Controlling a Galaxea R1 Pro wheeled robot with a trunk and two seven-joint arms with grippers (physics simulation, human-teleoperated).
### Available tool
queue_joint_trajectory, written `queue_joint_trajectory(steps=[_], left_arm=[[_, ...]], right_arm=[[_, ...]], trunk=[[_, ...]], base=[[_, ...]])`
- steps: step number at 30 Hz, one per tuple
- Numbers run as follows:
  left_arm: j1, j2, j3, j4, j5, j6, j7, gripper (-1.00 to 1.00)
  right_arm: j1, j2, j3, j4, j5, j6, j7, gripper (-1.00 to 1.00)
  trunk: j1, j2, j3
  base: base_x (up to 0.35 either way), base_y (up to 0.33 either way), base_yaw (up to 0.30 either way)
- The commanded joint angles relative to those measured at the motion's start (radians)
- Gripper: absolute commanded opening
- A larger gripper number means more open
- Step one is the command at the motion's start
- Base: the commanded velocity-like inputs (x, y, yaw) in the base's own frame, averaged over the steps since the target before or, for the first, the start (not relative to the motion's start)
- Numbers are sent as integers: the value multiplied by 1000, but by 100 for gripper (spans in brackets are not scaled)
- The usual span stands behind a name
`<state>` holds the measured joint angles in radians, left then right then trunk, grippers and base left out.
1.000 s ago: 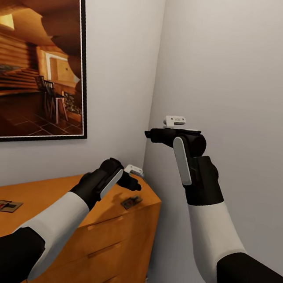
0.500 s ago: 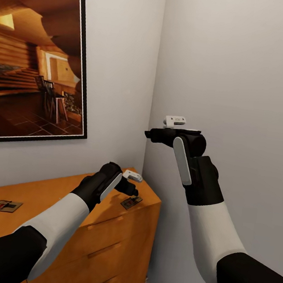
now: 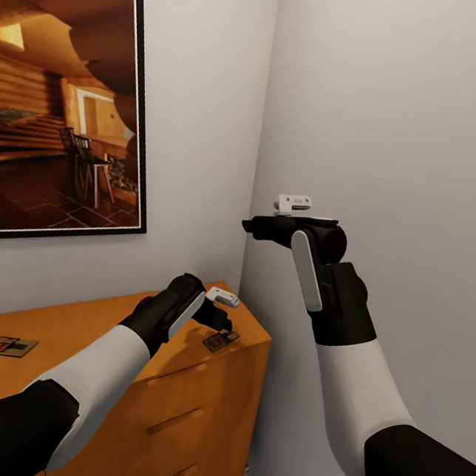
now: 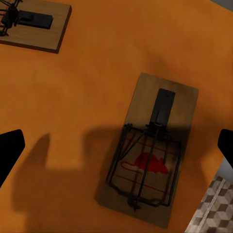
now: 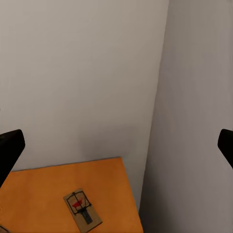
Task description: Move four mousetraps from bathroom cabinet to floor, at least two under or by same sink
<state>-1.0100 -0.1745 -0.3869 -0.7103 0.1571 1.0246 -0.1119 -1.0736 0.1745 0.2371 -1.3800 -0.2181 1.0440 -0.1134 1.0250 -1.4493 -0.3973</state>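
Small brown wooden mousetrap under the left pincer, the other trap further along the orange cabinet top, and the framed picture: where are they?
Small brown wooden mousetrap (image 4: 148, 155), left wrist view: its board, middle.
Second wooden mousetrap (image 3: 8, 346), head view: its board.
Black-framed picture (image 3: 59, 89), head view: the canvas.

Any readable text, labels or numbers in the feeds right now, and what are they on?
No readable text in any view.
Mousetrap under the left claw: a red mouse silhouette printed on the board, no letters.
Mousetrap at the cabinet's far left: a red mark, too small to read.
White module on the right claw: a dark smudge, possibly lettering, too blurred to read.
Framed picture: a wooden interior, no words.
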Motion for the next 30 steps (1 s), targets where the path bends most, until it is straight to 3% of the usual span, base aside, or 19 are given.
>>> queue_joint_trajectory(steps=[1,21,25,30], left_arm=[[-1,0,-1,-1,4,4,2,100],[-1,0,-6,0,3,7,-3,100],[-1,0,-28,0,3,7,-6,100],[-1,0,-98,0,10,8,-8,100]], right_arm=[[-1,0,1,-1,-10,3,-10,100],[-1,0,1,-1,-10,3,-8,100],[-1,0,1,-1,-10,3,-8,100],[0,0,1,-1,-10,3,-8,100]], trunk=[[0,-1,-1],[0,-1,-1],[0,-1,-1],[0,-1,-1]], base=[[0,0,0],[0,0,0],[0,0,0],[0,0,0]])
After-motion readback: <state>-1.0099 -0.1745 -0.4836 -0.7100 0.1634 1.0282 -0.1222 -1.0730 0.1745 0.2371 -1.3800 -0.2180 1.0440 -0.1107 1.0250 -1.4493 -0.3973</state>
